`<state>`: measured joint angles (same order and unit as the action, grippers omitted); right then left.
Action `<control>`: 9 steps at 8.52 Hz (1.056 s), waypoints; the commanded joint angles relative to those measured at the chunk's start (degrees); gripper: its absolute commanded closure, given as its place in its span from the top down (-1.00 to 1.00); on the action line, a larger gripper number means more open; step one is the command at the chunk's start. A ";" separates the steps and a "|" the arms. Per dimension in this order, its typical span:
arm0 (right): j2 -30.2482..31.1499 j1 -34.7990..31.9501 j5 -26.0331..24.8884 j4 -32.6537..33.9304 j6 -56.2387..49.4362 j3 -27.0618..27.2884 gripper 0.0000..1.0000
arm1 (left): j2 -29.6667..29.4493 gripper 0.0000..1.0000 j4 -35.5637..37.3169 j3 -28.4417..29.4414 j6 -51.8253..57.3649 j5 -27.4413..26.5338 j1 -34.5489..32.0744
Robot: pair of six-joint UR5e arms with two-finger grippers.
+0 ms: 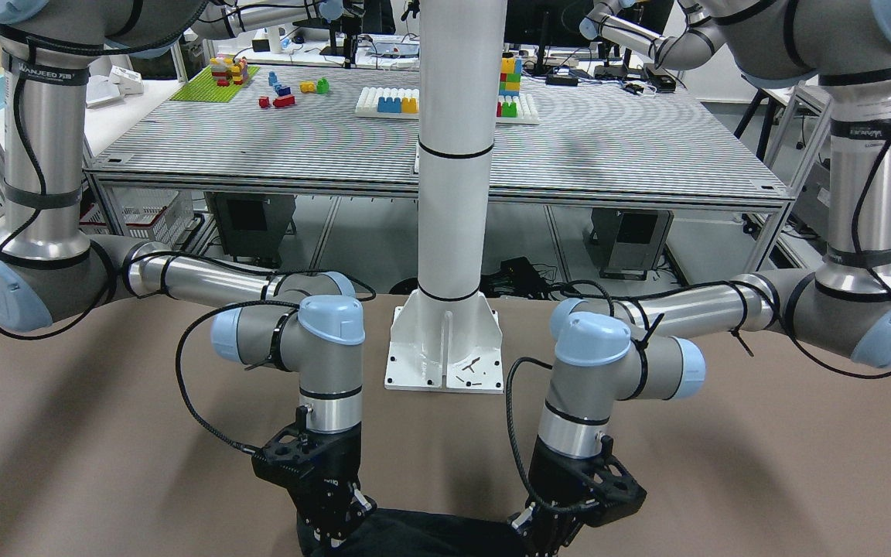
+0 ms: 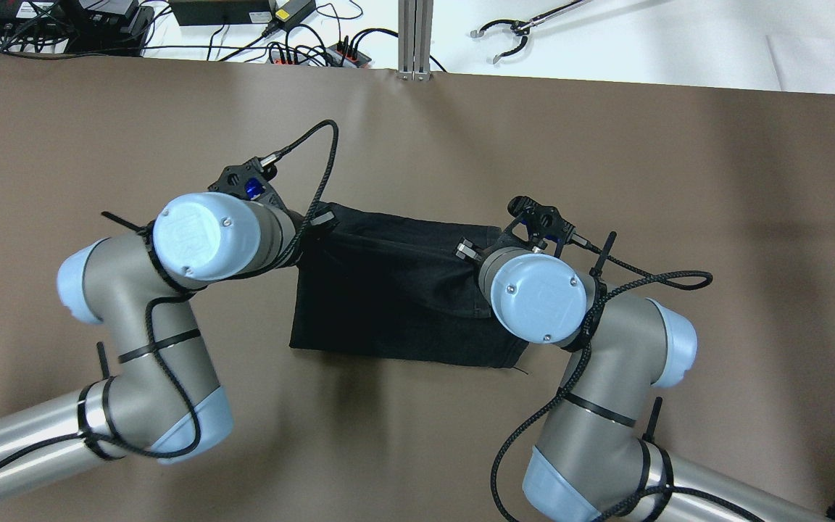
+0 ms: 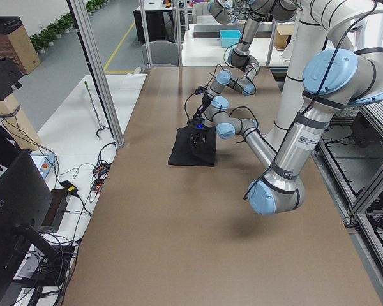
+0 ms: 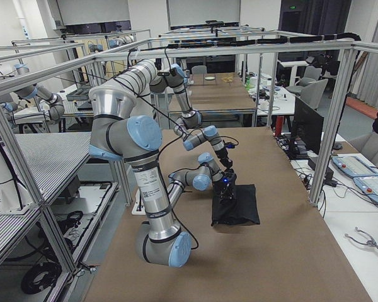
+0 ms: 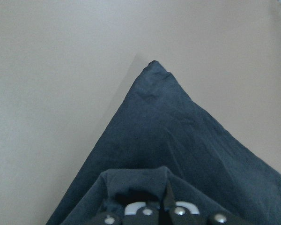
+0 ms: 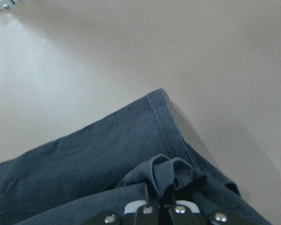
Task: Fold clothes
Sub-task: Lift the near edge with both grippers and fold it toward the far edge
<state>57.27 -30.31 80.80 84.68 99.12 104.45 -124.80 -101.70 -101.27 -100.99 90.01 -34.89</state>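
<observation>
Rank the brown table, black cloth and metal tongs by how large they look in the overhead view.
Largest: brown table
Middle: black cloth
Smallest: metal tongs, clearly smaller than the other two

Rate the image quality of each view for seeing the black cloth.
Overhead exterior: even light, soft shadows on the table, black cloth nearly featureless. Exterior front-facing: moiré on the ribbed bench behind; cloth cropped at the bottom edge. Both wrist views: washed out, cloth reads blue-grey, seams clear, left end effector and right end effector slightly soft.
</observation>
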 commanded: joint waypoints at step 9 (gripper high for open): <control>-5.68 -2.06 12.55 -4.97 -3.60 -5.57 -0.13 | -6.70 0.89 -3.24 12.25 10.54 9.66 -8.44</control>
<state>51.32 -36.16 94.13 79.57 92.91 98.33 -134.00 -104.50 -87.04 -91.30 98.94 -43.23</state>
